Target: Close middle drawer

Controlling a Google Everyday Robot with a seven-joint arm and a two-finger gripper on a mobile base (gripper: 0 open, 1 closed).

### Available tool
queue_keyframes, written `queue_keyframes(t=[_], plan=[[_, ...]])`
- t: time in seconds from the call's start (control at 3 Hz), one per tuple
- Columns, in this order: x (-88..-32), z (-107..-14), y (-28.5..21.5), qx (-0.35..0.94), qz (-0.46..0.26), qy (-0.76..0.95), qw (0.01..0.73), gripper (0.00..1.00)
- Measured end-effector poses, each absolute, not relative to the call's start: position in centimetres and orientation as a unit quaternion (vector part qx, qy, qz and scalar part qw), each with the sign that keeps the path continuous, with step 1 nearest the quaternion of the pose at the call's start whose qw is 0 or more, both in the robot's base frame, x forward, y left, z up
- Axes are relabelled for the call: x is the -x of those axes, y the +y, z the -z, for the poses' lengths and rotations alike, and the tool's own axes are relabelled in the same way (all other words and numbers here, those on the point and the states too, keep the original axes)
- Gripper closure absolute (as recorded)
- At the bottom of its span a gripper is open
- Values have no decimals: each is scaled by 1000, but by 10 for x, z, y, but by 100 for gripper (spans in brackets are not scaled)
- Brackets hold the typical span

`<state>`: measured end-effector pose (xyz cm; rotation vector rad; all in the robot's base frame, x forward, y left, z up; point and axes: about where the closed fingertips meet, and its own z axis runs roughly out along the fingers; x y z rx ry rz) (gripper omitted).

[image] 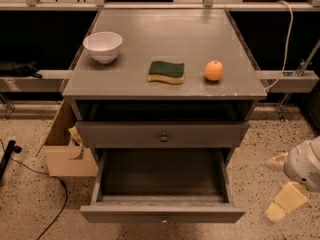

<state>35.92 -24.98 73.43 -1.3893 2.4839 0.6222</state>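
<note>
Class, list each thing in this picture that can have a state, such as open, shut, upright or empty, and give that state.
middle drawer: pulled far out, nothing seen inside.
top drawer: nearly shut, dark gap above its front.
bowl: upright, looks empty.
sponge: lying flat, green side up.
gripper: open, holding nothing, right of the middle drawer, not touching it.
cardboard box: open, on the floor left of the cabinet.

Soft, warm light from above falls evenly on the grey bench (pixel 165 39), leaving only short shadows under the bowl (pixel 102 46), sponge (pixel 166 71) and orange (pixel 214 70). The middle drawer (pixel 162 176) is dim inside. The pale claw (pixel 274 188), at the lower right edge, catches the light brightly.
</note>
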Motion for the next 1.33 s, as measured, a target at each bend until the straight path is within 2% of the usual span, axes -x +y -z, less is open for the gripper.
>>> queue_keyframes(t=[0.33,0.67,1.0,1.33], plan=[[-320,-678,-226,416,-312,842,143,0],[-291,-655,-205,425,-319,838,125,0],[-247,-630,-188,409,-284,856,137,0],[-248,-626,-189,408,-281,858,137,0]])
